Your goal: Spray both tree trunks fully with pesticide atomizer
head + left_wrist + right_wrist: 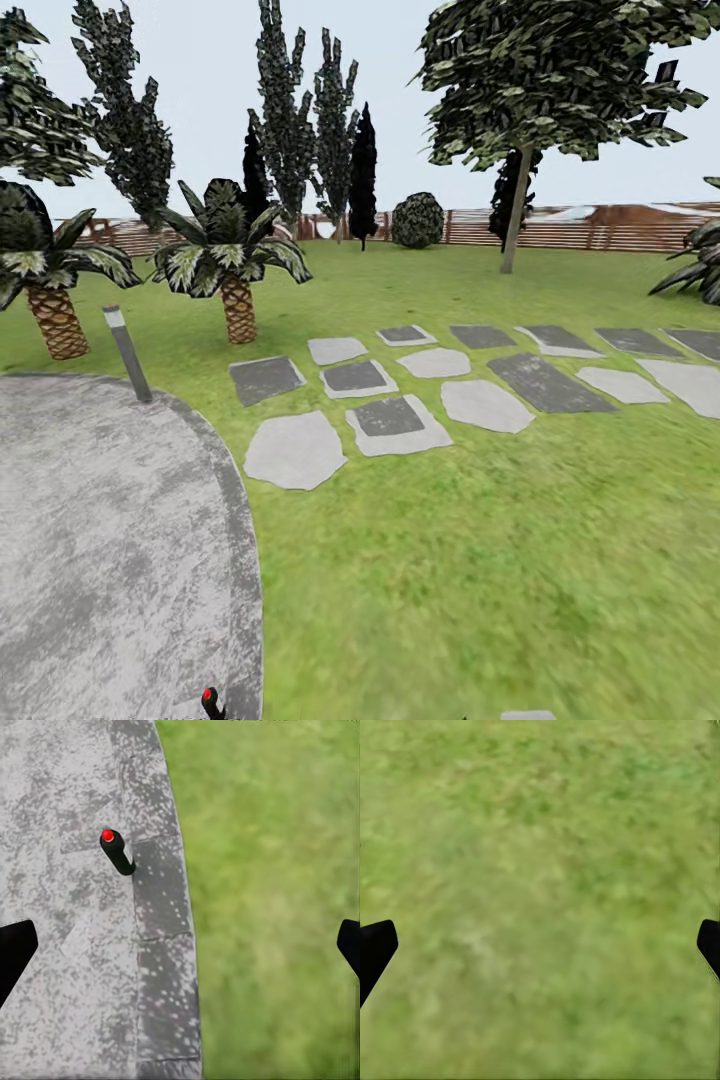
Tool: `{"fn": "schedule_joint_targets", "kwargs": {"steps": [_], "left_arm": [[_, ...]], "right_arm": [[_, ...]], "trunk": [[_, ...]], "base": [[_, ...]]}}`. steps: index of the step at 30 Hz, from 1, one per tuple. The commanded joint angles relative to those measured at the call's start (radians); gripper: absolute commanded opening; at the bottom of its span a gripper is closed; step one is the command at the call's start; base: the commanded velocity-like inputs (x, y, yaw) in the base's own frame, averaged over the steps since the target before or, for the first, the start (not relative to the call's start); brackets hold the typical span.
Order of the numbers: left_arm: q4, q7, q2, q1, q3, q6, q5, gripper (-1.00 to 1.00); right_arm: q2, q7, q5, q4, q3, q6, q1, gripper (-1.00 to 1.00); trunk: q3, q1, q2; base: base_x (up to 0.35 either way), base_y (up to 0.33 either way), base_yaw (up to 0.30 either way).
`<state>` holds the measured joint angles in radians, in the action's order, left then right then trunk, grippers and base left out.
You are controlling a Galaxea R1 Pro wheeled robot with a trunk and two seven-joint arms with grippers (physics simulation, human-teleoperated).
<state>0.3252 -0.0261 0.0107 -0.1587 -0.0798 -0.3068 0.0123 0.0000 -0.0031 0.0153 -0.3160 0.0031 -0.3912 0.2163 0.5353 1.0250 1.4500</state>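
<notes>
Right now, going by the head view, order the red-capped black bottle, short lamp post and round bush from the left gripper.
1. red-capped black bottle, at the paving edge.
2. short lamp post, farther along paving.
3. round bush, by the fence.

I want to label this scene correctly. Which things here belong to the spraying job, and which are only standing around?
For the job:
black bottle with red top, likely the atomizer
tree trunk
grass lawn

Just standing around:
palm
stepping stones
lamp post
fence
round bush
</notes>
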Motion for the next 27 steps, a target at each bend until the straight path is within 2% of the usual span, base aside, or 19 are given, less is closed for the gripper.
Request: {"fn": "schedule_joint_targets", "kwargs": {"steps": [1,16,27], "left_arm": [[0.0,0.0,0.0,0.0,0.0,0.0,0.0,1.0],[0.0,0.0,0.0,0.0,0.0,0.0,0.0,1.0],[0.0,0.0,-0.001,0.0,0.001,0.0,0.001,1.0]], "right_arm": [[0.0,0.0,0.0,0.0,0.0,0.0,0.0,1.0],[0.0,0.0,0.0,0.0,0.0,0.0,0.0,1.0],[0.0,0.0,0.0,0.0,0.0,0.0,0.0,1.0]], "trunk": [[0.0,0.0,0.0],[0.0,0.0,0.0],[0.0,0.0,0.0]], "base": [[0.103,-0.276,0.279],[0.154,-0.272,0.279],[0.042,-0.039,0.279]]}}
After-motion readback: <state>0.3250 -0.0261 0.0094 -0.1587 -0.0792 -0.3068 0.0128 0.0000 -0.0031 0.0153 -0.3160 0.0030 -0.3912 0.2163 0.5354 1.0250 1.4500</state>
